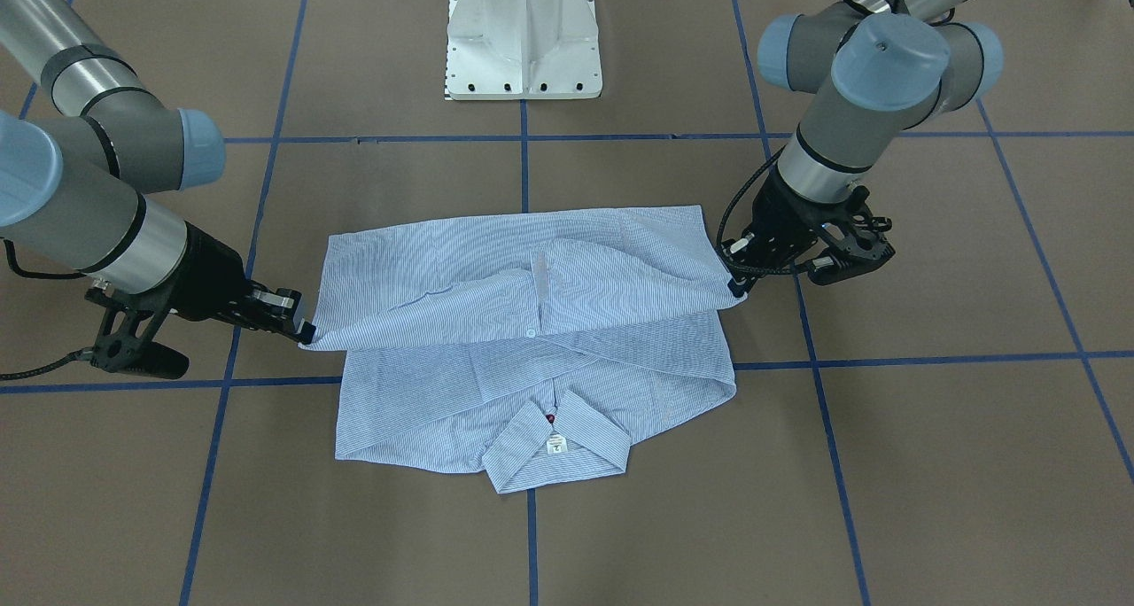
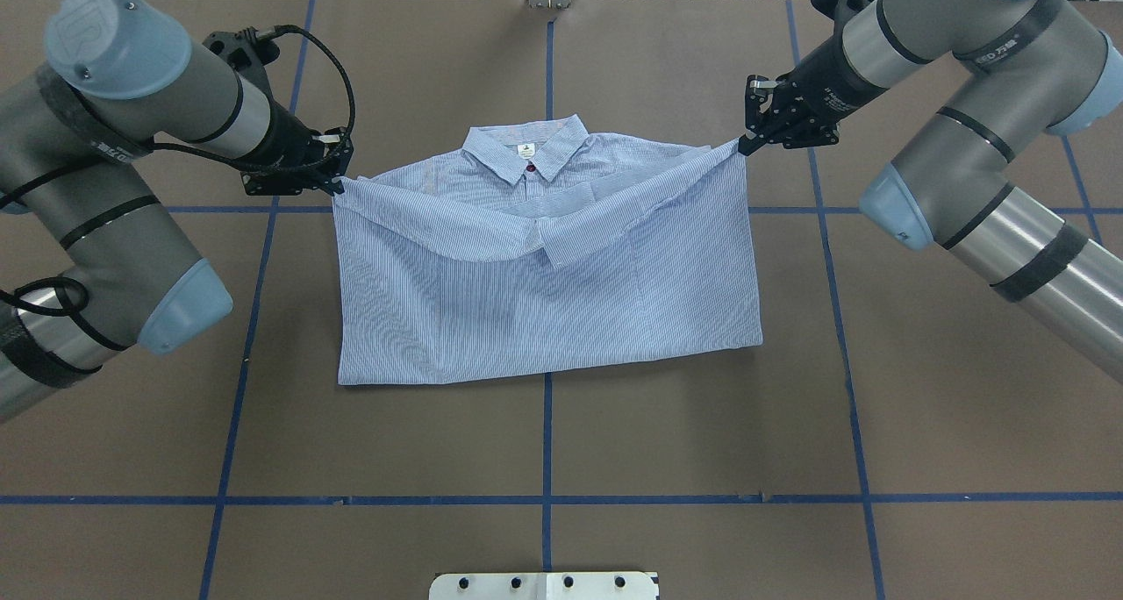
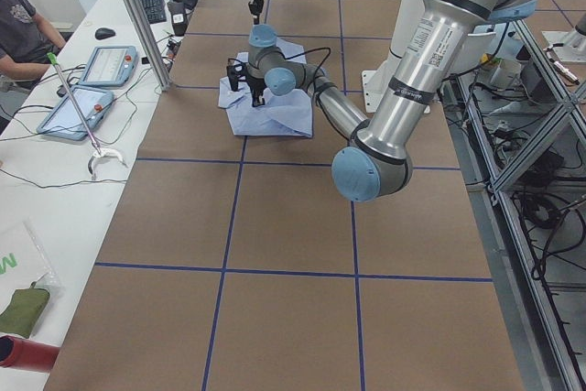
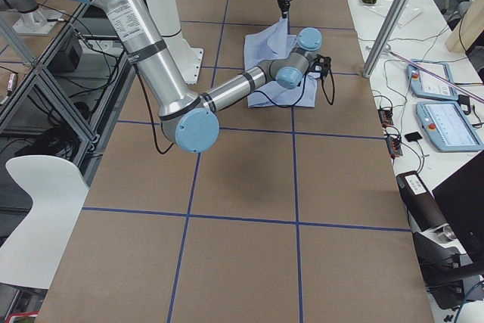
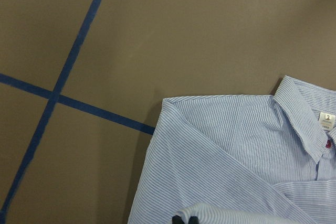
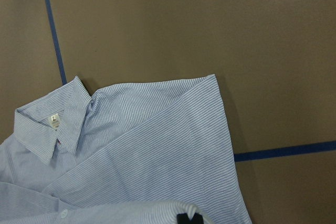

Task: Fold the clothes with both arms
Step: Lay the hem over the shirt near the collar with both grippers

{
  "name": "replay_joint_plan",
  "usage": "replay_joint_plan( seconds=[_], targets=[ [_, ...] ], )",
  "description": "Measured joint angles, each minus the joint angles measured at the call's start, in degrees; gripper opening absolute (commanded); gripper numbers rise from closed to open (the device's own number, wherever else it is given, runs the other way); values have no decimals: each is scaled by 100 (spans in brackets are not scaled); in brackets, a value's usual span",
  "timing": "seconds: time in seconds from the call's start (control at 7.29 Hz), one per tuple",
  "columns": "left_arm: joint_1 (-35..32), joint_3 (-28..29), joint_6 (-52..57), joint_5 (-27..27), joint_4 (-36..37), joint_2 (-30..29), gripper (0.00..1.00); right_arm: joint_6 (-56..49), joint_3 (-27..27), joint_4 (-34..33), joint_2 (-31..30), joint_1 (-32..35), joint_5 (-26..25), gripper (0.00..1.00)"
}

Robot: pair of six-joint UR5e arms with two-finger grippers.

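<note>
Cloth sits pinched in both end effectors: we see the black two-finger left gripper [image 2: 339, 184] closed tight on one raised corner of the light blue-and-white finely striped button shirt [image 2: 544, 302], and the matching black right gripper [image 2: 744, 147] clamped on the opposite raised corner. In the left wrist view only the dark fingertips [image 5: 179, 220] show at the bottom edge, with a small roll of striped fabric caught between them; the right wrist view shows much the same. The shirt lies in the middle of the brown paper-covered table [image 2: 877, 425], straddling one of the dark blue tape lines [image 2: 547, 460], with its pointed collar [image 2: 561, 139] on the side away from the robot. We find its lower half doubled over toward the collar, the crease running along the robot's side. The held edge hangs between the two grippers, taut at the corners and sagging to a shallow V in the middle, just short of the collar. The collar lies flat and spread, with a small white label [image 2: 525, 151] inside it and a red button [image 2: 529, 167] just below. From the front-facing camera we also make out a pale button [image 1: 531, 332] at the dip of the lifted edge.
</note>
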Motion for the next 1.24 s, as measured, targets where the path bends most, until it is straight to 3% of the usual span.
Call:
replay_joint_plan(
  seconds=[0.55, 1.1, 1.24],
  targets=[
    [-152, 569, 75, 14, -510, -28, 0, -213, -495, 7, 231, -7, -98, 0],
    [-174, 599, 95, 16, -528, -33, 0, -223, -585, 14, 365, -11, -105, 0],
    [-174, 577, 79, 16, -518, -33, 49, -223, -584, 20, 387, -15, -104, 56]
  ],
)
